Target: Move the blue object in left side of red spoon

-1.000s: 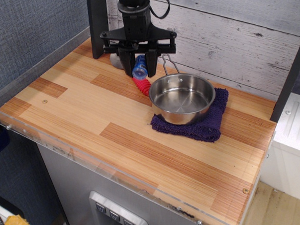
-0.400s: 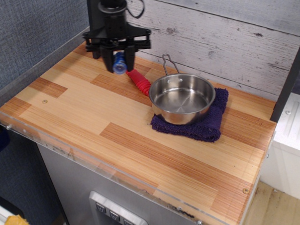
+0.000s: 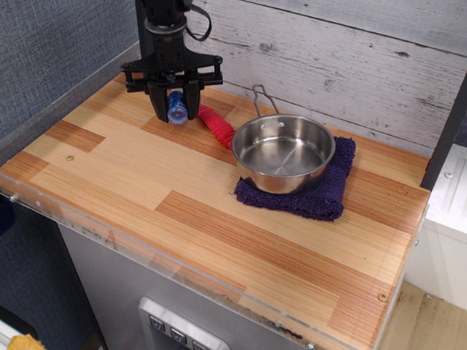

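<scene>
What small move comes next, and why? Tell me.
Probably lower straight down and let go. The gripper holds the blue object just above the table, already left of the red spoon, so only placing seems left.

No readable text, label, brand or number on anything in view.

My gripper (image 3: 173,104) hides the red spoon's (image 3: 217,125) bowl near the table's back edge; my arm leaves the picture's top.
</scene>
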Robot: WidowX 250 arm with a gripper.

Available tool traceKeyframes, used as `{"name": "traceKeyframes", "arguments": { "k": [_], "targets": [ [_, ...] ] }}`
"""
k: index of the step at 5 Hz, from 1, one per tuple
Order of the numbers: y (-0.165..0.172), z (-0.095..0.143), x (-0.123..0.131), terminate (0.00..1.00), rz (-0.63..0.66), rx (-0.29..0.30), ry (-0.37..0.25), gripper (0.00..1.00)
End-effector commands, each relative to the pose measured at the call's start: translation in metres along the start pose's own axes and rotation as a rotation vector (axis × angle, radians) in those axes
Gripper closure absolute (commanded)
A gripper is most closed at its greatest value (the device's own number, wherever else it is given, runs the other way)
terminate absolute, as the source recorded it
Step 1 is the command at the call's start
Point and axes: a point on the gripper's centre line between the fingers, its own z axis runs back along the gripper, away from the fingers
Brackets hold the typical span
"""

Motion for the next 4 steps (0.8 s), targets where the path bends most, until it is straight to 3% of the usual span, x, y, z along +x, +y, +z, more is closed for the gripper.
{"name": "traceKeyframes", "arguments": {
  "k": [1, 2, 3, 4],
  "targets": [
    [0.0078, -0.0031, 0.0103, 0.00, 0.007, 0.021, -0.025, 1.00],
    [0.0087, -0.0044, 0.0154, 0.00, 0.036, 0.020, -0.022, 1.00],
    [0.0101, -0.0031, 0.0134, 0.00, 0.088, 0.024, -0.011, 0.00],
    [0.0105, -0.0007, 0.0116, 0.00, 0.090, 0.022, -0.012, 0.00]
  ]
}}
